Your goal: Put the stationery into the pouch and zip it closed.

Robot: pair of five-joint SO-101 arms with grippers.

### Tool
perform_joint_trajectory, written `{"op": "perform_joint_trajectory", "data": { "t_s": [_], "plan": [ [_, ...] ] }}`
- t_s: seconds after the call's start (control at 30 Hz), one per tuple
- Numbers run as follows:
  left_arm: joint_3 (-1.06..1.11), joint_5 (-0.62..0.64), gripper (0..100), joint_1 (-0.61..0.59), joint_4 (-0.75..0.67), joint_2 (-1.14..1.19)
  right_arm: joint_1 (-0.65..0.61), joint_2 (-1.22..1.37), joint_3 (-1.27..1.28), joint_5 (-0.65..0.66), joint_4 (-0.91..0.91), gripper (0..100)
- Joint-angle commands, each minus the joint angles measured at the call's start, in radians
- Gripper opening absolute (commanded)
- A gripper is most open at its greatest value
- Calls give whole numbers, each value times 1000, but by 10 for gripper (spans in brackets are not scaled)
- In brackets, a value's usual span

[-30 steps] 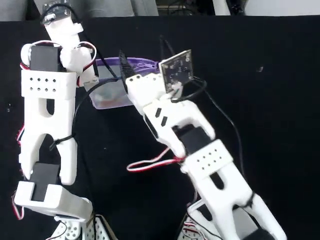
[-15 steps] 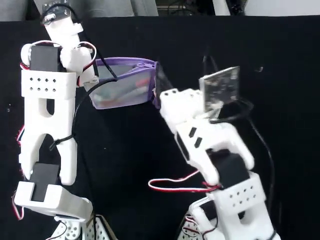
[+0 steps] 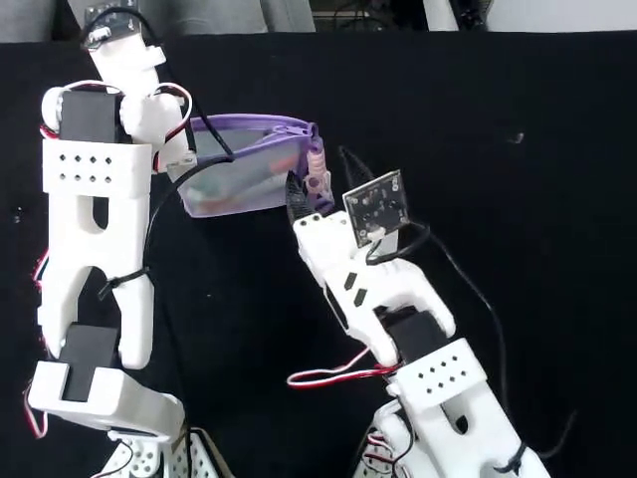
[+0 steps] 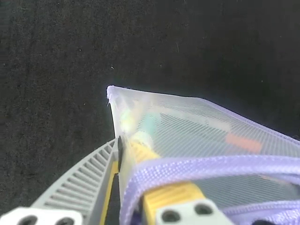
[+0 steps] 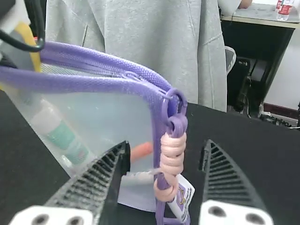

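My left gripper pinches the left end of the pouch, holding it upright over the desk with stationery inside. My right gripper is spread, straddling the pink zipper pull at the pouch's right end.

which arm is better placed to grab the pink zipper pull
Right. The right gripper is open and straddles the pink coiled zipper pull at one end of the pouch, with a finger on either side. The left gripper is clamped on the opposite end, holding the pouch, so it is not free.
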Motion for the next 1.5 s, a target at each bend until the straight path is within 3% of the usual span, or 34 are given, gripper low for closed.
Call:
{"op": "perform_joint_trajectory", "data": {
  "t_s": [0.0,0.23,0.47,0.8,1.0,1.23,1.47],
  "plan": [
    [-10,3,30,-1,-14,-20,26,-18,-10,5,-41,226],
    [-10,5,30,-1,-17,-20,37,24,58,3,-180,213],
    [-10,3,30,-2,-14,-20,41,94,53,11,-247,59],
    [28,3,30,-1,-18,-20,43,101,59,11,-253,77],
    [56,2,30,-1,-44,-29,41,101,64,5,-250,200],
    [54,2,30,1,-43,-29,41,102,62,9,-253,123],
    [54,2,30,1,-40,-29,41,104,58,11,-253,124]
  ]
}}
